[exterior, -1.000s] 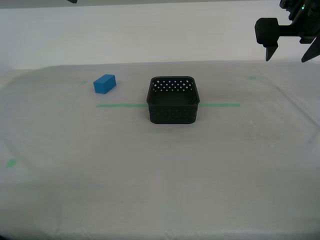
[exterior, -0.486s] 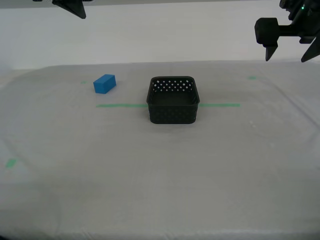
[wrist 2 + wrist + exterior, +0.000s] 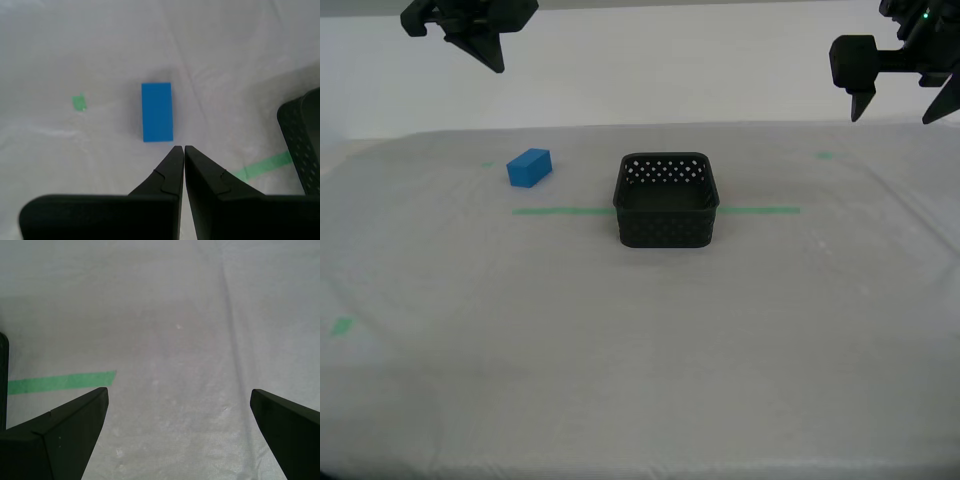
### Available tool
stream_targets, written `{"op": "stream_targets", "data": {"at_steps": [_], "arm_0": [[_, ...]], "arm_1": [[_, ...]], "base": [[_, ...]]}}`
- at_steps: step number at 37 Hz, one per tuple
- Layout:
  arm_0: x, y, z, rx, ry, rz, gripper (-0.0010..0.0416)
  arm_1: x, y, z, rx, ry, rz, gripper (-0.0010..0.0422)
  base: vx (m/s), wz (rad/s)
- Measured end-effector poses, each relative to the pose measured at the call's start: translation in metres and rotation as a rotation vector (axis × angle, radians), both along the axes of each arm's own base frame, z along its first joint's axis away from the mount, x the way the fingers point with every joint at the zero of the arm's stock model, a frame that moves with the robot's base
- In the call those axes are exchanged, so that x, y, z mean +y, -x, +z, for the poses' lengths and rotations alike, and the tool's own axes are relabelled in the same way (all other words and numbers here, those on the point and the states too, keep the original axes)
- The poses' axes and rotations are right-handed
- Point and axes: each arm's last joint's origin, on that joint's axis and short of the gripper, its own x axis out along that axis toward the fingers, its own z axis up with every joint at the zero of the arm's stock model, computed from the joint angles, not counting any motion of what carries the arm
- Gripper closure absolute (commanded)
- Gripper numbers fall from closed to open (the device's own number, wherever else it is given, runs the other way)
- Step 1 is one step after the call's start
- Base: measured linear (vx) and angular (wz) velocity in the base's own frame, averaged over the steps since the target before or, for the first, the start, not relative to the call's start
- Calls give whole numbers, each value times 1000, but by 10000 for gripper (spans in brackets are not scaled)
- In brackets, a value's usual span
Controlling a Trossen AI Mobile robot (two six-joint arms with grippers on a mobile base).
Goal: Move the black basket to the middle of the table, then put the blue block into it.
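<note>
Lab bench — cloth-draped table (image 3: 640, 380), green tape line (image 3: 560, 211).

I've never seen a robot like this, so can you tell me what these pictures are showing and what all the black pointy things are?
This is a robot with two arms, and each arm ends in jaws for pinching things. One picture comes from a camera on the robot's body, looking across the table. On it sit a blue block, a black basket with little holes, and a green tape line. The other two pictures come from cameras riding on the arms, looking down past the jaws. My second gripper is closed and hangs above the block. My first gripper is wide open over bare cloth. Neither is holding anything.
</note>
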Motion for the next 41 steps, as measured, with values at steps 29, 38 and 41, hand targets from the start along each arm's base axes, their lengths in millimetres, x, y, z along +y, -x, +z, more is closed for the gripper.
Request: {"op": "stream_targets", "data": {"at_steps": [29,38,41], "arm_0": [[0,0,0,-2,0,0,7],[0,0,0,-2,0,0,7],[0,0,0,-2,0,0,7]], "arm_1": [[-2,-23,-24,79,-43,15,273],[-2,-23,-24,78,-42,15,81],[-2,-23,-25,75,-49,1,25]], "base": [[0,0],[0,0],[0,0]]}}
